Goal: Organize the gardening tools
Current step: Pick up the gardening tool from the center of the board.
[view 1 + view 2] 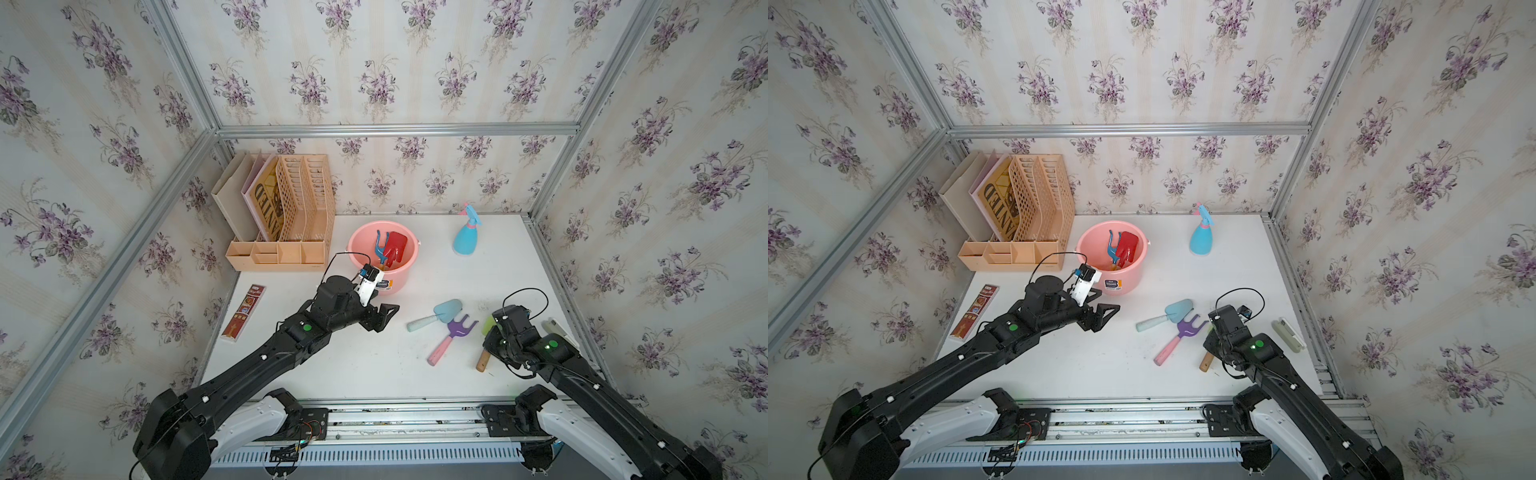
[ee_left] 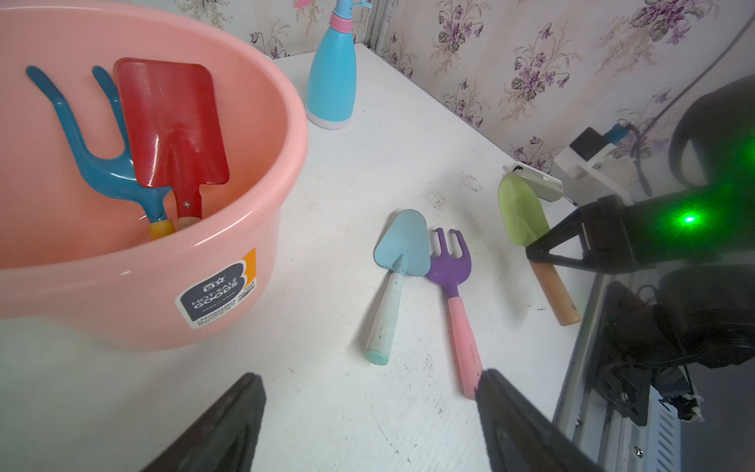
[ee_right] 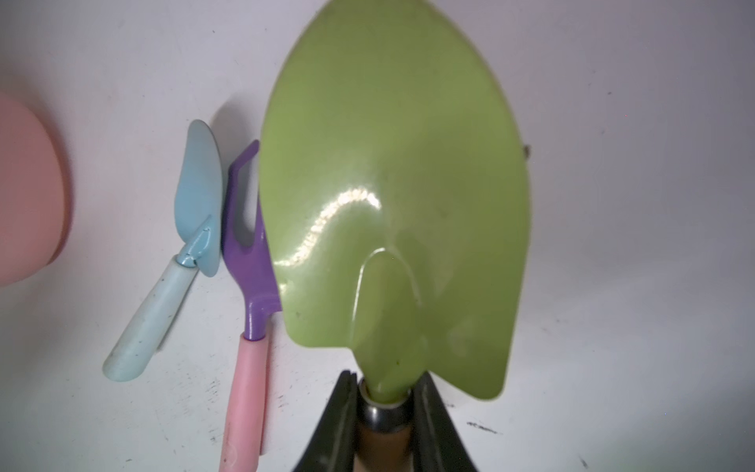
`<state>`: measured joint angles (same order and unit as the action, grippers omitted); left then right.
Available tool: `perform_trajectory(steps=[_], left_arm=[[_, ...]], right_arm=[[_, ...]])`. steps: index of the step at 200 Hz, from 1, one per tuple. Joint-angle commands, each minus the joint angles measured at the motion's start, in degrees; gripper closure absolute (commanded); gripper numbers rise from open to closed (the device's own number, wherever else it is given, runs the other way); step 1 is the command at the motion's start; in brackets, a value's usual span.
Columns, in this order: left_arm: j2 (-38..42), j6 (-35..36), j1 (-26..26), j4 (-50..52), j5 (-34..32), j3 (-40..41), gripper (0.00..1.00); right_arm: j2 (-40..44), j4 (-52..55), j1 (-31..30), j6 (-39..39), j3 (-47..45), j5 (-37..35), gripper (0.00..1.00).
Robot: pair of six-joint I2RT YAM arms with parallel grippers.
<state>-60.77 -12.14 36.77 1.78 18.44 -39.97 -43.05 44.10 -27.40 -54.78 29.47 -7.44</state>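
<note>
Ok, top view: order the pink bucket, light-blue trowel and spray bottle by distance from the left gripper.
From the left gripper:
1. pink bucket, just beyond it
2. light-blue trowel, lying to its right
3. spray bottle, by the back wall

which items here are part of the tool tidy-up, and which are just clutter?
Job: green trowel, light-blue trowel, purple fork, spray bottle; blue fork and red trowel, both already in the pink bucket.

Clutter: wooden file organizer, red box, pale case at the table edge.
</note>
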Motion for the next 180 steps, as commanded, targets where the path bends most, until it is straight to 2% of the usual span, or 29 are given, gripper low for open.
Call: perform_trajectory(steps=[1, 49, 78, 97, 101, 133, 156, 180], left_arm=[[-0.13, -0.34, -0.85, -0.24, -0.59, 0.31, 0.15], [-0.09, -3.79, -3.05, 0.1, -3.28, 2.15, 0.15], [0.48, -5.71, -4.38, 0.29, -5.43, 3.42, 0.15], [0.16, -6.22, -4.95, -0.02, -5.76, 3.99, 0.15], [0.01, -6.24, -5.03, -0.02, -5.91, 4.07, 0.15], [-0.71, -7.2, -5.41, -0.98, -7.63, 5.57, 0.15], [-0.66, -8.05, -5.74, -2.18, -8.83, 7.48, 0.15], [-0.25, -9.13, -5.97, -3.06, -9.2, 8.83, 0.15]], right_arm=[[1.77, 0.52, -0.41, 0.5, 2.71, -3.99, 1.0], [-0.89, -6.41, -1.03, 9.3, 12.71, -6.32, 1.0], [-6.87, -12.51, -1.7, 15.46, 18.62, -5.9, 1.0], [-11.22, -16.85, -3.01, 19.25, 22.37, -8.15, 1.0], [-12.26, -17.7, -5.35, 19.98, 23.17, -8.94, 1.0], [-18.57, -26.26, -9.07, 24.42, 27.51, -11.61, 1.0], [-24.15, -33.54, -13.19, 28.68, 31.09, -16.41, 1.0], [-29.68, -40.31, -14.3, 31.11, 34.9, -16.86, 1.0]])
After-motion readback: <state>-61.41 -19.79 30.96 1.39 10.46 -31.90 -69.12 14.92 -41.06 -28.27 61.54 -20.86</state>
